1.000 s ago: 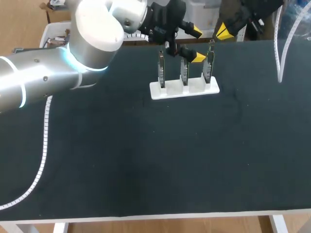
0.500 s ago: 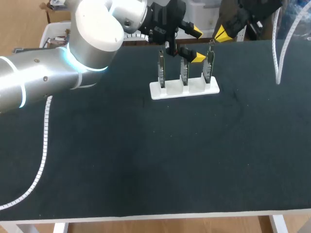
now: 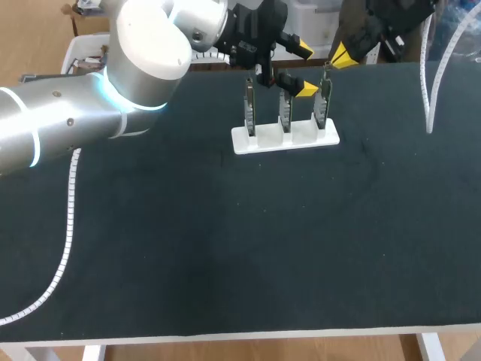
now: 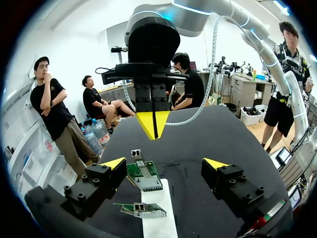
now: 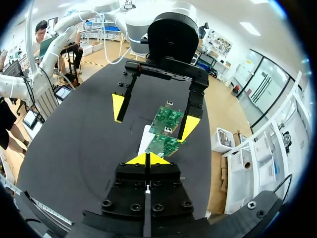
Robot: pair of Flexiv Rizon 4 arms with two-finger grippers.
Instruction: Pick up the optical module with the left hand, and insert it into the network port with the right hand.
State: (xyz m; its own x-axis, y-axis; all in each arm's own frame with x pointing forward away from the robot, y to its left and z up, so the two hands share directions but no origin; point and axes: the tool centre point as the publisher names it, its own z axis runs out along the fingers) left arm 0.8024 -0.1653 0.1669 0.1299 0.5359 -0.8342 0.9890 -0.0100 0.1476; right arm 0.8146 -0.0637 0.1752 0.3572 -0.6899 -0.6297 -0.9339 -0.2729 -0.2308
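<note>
A white stand [image 3: 285, 140] at the table's far side holds three upright green circuit boards [image 3: 285, 110] with network ports. My left gripper [image 3: 305, 69] hangs open over them, one yellow tip near the right-hand board. In the left wrist view the boards [image 4: 144, 176] lie between and ahead of my open left gripper [image 4: 165, 164], untouched. My right gripper [image 3: 343, 53] is shut behind the stand's right end, facing the left one [image 4: 153, 125]. The right wrist view shows the right gripper [image 5: 147, 159] with tips together just short of the boards [image 5: 163, 144]. I see no optical module.
White ribbed cable runs along the left arm over the table's left part [image 3: 68, 226], and another hangs at the far right [image 3: 428, 90]. The black tabletop [image 3: 263, 248] stretches to the near edge.
The right gripper and its cable have shifted very slightly. The left arm, the stand and the boards are as they were.
</note>
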